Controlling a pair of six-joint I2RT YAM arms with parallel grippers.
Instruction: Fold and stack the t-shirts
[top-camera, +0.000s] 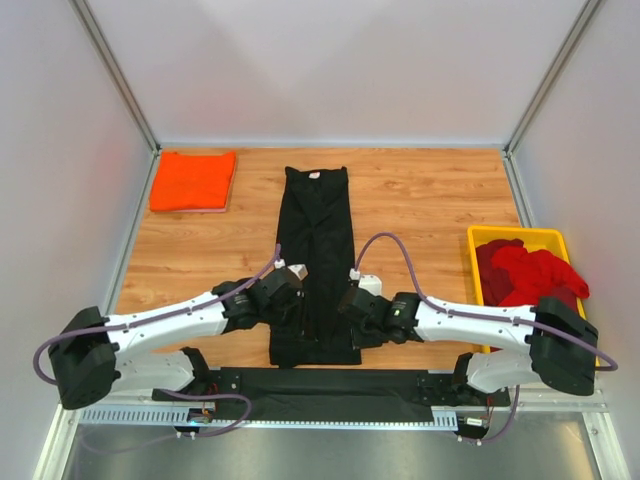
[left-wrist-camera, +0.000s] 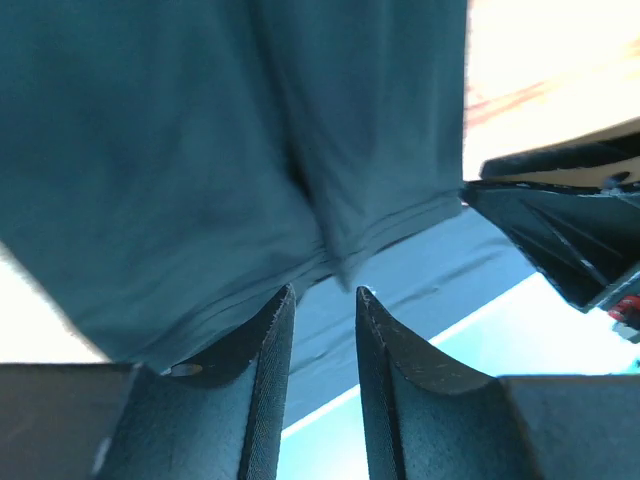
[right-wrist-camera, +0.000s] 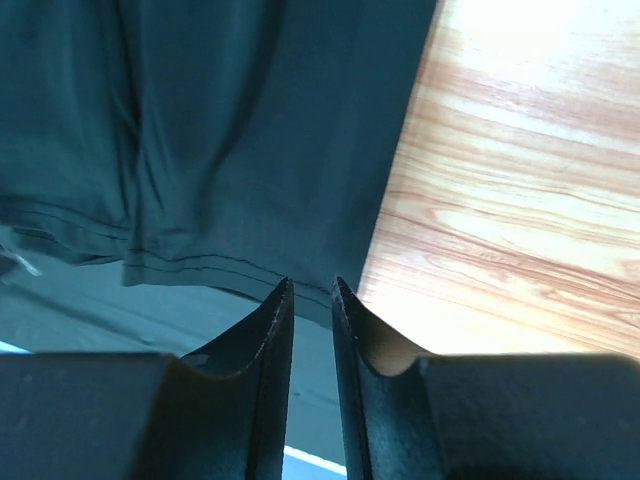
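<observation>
Here, my left pincer (left-wrist-camera: 325, 290) and right pincer (right-wrist-camera: 312, 282) stand slightly parted, gripping nothing, at the near hem of the black t-shirt (top-camera: 318, 230), a long central strip; orange t-shirt (top-camera: 193, 180) folded far left; red t-shirts (top-camera: 525, 272) fill the tray (top-camera: 515, 233).

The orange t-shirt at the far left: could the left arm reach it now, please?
Probably yes: only bare table lies between the left pincer, at the near hem of the black t-shirt, and the orange t-shirt, though it's a stretch.
</observation>
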